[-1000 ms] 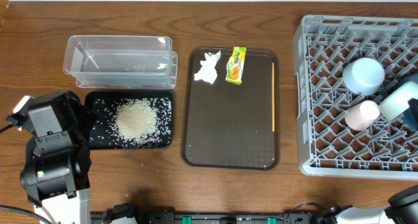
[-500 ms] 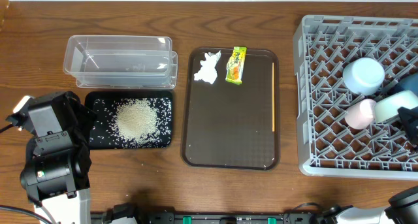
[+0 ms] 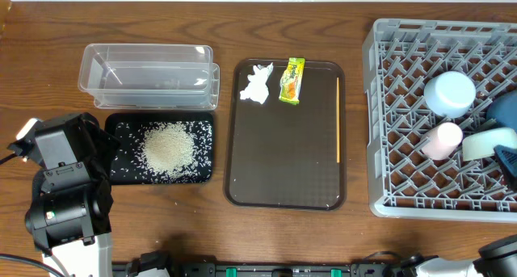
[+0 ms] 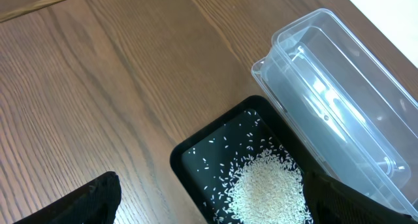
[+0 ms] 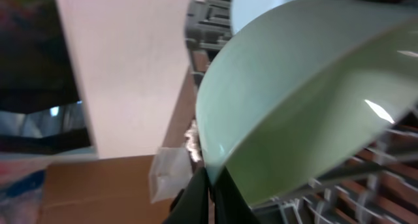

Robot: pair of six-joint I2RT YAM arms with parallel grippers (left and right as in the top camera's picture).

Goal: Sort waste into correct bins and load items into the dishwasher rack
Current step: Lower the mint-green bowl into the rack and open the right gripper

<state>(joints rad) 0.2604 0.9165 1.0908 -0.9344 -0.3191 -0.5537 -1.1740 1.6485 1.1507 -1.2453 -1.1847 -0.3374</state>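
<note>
At rack [image 3: 420, 206] right side, mint bowl [image 3: 483, 144] on edge, end effector [image 5: 210, 179] pinching rim.

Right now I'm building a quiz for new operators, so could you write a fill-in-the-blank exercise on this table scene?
The black tray holds a heap of ___.
Beside the snack wrapper on the brown serving tray lies a crumpled ___.
The right tool is shut on the rim of the mint ___.
The pink cup sits in the grey dishwasher ___.
Missing words: rice; tissue; bowl; rack.
</note>
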